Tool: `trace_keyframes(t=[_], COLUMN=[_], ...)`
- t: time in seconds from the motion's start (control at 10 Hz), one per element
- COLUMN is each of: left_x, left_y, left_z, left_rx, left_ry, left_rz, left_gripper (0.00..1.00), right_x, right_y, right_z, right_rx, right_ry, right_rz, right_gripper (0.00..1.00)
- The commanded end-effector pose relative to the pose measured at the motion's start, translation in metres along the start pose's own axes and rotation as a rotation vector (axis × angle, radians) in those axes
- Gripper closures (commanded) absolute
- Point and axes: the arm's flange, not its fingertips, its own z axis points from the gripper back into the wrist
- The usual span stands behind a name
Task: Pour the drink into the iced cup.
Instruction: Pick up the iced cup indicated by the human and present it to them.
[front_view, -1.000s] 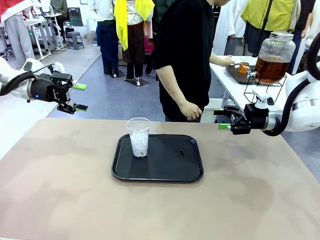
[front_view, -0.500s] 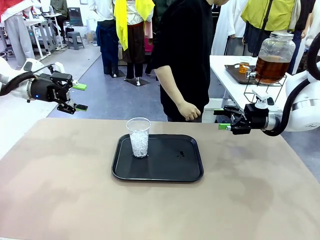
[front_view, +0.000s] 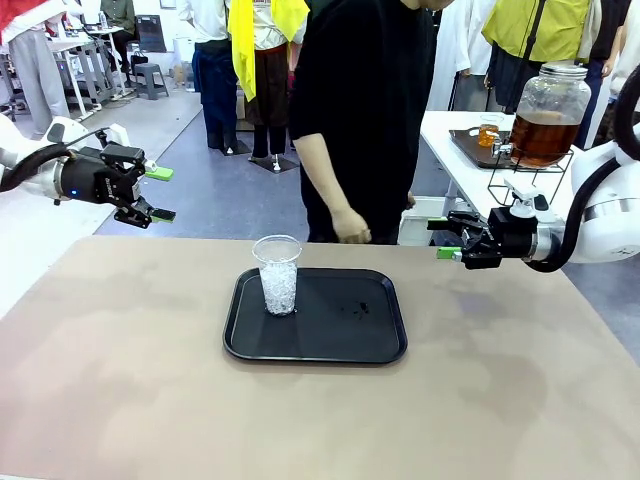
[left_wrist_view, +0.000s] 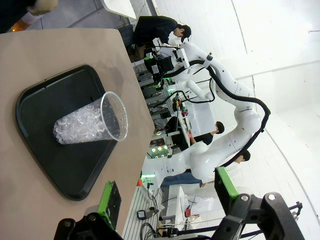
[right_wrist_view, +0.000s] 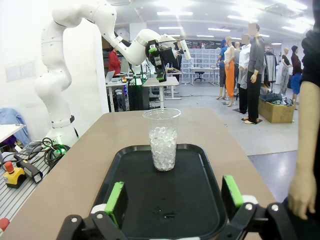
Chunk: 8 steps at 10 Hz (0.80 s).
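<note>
A clear ice-filled plastic cup (front_view: 278, 275) is standing on the black rectangular tray (front_view: 380, 340), mid brown tabletop (front_view: 120, 380). I'm holding the left gripper (front_view: 162, 194) and right gripper (front_view: 440, 240) unclenched, empty, flanking the tray. The amber drink (front_view: 540, 138) is sitting in a round glass jar (front_view: 556, 95) beyond the tray's right.

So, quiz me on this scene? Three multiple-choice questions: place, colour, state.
1. Where is the iced cup? A) on the black tray B) on the floor C) in a claw
2. What colour is the drink in the dispenser jar? A) green B) amber-brown C) pink
3. How are the left claw and right claw? A) both open, empty B) both shut C) one gripping the cup
1 A, it stands on the tray. 2 B, seen through the glass. 3 A, both spread wide, nothing between.
</note>
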Motion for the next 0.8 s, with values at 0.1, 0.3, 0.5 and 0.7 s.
trace_keyframes(t=[0.1, 0.3, 0.5, 0.7], left_x=[-0.0002, -0.0002, -0.0002, -0.0002], left_y=[-0.0004, -0.0004, -0.0004, -0.0004], left_z=[0.0007, 0.0007, 0.0007, 0.0007], left_rx=[0.002, 0.002, 0.002, 0.002], left_ry=[0.002, 0.002, 0.002, 0.002], left_rz=[-0.003, -0.003, -0.003, -0.003], left_gripper=[0.00, 0.00, 0.00, 0.00], right_x=[0.0043, 0.0043, 0.0043, 0.0043], right_y=[-0.0049, -0.0049, -0.0049, -0.0049], right_z=[-0.0022, -0.0022, -0.0022, -0.0022], right_rx=[0.002, 0.002, 0.002, 0.002], right_ry=[0.008, 0.008, 0.008, 0.008], right_rz=[0.000, 0.000, 0.000, 0.000], right_gripper=[0.00, 0.00, 0.00, 0.00])
